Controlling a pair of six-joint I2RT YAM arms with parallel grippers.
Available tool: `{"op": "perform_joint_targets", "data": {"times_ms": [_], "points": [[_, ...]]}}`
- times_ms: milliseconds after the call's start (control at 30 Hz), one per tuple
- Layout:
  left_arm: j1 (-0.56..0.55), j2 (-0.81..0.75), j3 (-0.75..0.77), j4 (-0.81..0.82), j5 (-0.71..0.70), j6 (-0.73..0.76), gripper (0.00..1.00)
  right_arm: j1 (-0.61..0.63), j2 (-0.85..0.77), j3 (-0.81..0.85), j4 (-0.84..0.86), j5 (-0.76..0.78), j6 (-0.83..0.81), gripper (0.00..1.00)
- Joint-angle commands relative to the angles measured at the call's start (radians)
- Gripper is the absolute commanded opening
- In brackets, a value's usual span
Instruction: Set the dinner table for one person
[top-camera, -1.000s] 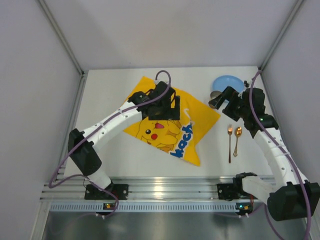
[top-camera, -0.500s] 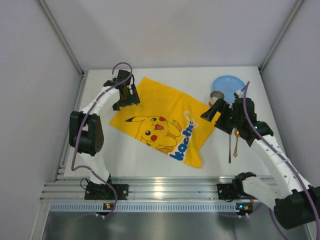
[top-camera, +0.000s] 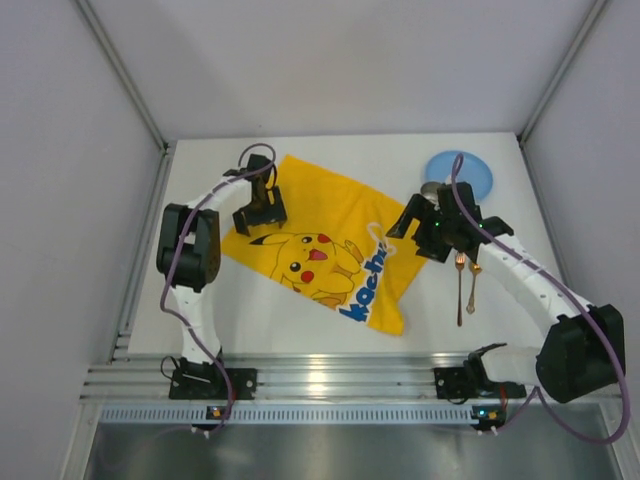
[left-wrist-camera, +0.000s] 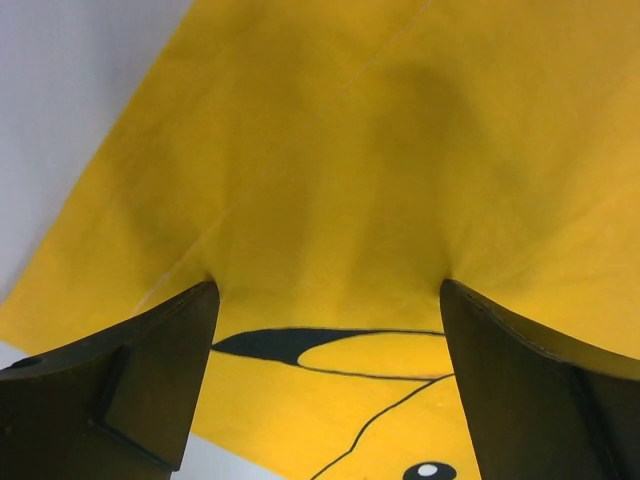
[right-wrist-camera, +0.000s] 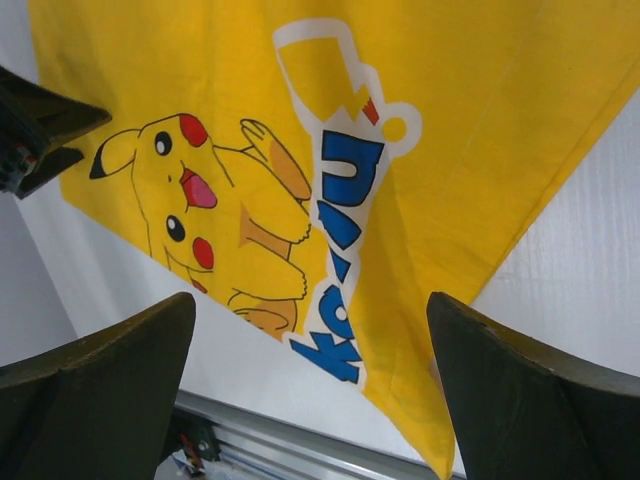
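left fingers (left-wrist-camera: 130, 385), splayed, now press the cloth (top-camera: 330, 215) near its left corner; right fingers (right-wrist-camera: 520, 390), open too, swing in from the plate (top-camera: 465, 172). cloth spreading, nothing set yet.

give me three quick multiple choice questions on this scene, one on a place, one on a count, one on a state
1. Where does the blue plate sit on the dinner table?
A. far right corner
B. near left corner
C. dead centre

2. How many pieces of cutlery lie right of the Pikachu cloth?
A. one
B. two
C. four

3. How is the left hand?
A. shut, empty
B. shut on a knife
C. open above the cloth

Answers: 1 A, the plate lies where the far and right walls meet. 2 B, a fork and a spoon lie side by side. 3 C, its fingers stand wide apart with yellow cloth below.
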Motion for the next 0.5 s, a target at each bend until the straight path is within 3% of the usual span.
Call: {"op": "perform_joint_targets", "data": {"times_ms": [0,267,467], "points": [[0.024,-0.096,-0.146,-0.016,-0.032,-0.031,0.97,0.012,0.055,0.060,0.026,0.051,-0.024,1.00],[0.024,-0.360,-0.529,-0.004,-0.036,-0.109,0.96,-0.001,0.167,0.134,-0.035,0.157,-0.092,1.00],[0.004,-0.590,-0.632,-0.051,0.041,-0.146,0.96,-0.033,0.288,0.181,-0.072,0.201,-0.147,1.00]]}}
